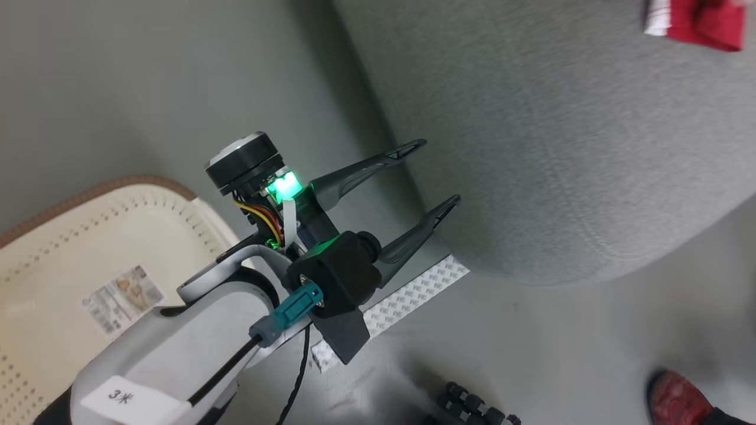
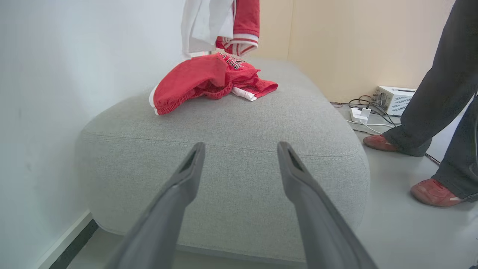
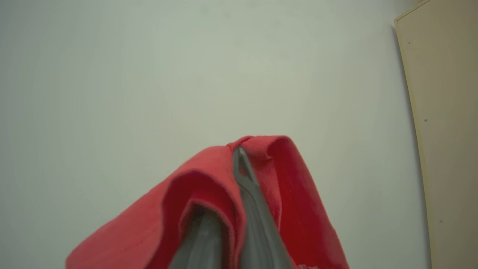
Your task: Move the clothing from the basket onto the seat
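Red clothing (image 3: 157,224) is draped over the right gripper (image 3: 232,179) in the lower middle of the frame, its grey fingers (image 3: 255,220) closed on a fold of the cloth. Behind is a pale wall (image 3: 149,74), with a beige panel (image 3: 444,112) along the right edge

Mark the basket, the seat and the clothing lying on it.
basket (image 1: 47,277), head view, on its bare pale bottom.
seat (image 2: 239,123), left wrist view, on the bare grey top.
clothing (image 2: 194,80), left wrist view, on the red heap's middle.
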You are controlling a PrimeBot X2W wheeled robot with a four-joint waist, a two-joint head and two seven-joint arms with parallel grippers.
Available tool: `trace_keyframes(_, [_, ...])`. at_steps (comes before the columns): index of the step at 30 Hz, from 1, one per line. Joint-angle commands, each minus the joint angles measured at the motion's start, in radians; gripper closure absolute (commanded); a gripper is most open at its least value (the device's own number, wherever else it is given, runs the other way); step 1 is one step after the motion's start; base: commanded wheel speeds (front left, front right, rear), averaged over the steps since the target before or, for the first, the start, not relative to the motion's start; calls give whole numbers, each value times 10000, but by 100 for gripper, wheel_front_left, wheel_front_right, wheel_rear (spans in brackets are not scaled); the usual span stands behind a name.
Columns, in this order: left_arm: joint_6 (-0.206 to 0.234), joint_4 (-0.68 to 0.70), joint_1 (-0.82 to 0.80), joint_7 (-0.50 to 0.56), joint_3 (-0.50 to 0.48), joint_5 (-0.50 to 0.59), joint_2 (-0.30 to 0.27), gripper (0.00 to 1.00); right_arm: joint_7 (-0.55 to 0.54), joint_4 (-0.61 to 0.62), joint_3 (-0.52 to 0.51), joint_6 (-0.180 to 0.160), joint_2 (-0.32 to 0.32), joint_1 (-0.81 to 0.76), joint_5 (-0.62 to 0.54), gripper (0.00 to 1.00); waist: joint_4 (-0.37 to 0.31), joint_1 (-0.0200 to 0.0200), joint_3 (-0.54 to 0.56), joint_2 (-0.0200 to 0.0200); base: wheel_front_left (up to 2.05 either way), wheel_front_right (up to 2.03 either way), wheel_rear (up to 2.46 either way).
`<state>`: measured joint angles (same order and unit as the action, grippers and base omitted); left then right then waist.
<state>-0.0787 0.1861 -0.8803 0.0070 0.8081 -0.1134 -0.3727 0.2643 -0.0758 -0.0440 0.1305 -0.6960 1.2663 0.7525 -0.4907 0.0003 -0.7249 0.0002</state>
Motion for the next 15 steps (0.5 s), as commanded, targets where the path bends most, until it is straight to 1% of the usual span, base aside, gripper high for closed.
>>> trace_keyframes(1, [-58,74,-137,0,32,141,-7,0,14,-279,-81,4,-371,437,-71,100,571,-3,-716,-2,0,0,0])
trace_keyframes(3, [-59,104,-228,37,110,157,21,0,12,-838,-86,4,-545,713,-79,100,663,-3,-852,-2,0,0,0])
trace_keyframes(7, [-95,96,-369,95,216,173,124,0,14,-1846,616,4,-584,439,-402,100,749,-3,-1081,-2,0,0,0])
trace_keyframes(10, [-73,28,-448,98,244,159,186,0,13,-2601,934,3,-47,-118,-723,100,783,-3,-1213,-2,0,0,0])
trace_keyframes(15, [-3,-32,-394,145,264,106,144,0,15,-3896,928,3,1042,-1172,-1120,100,879,-3,-1205,-2,0,0,0])
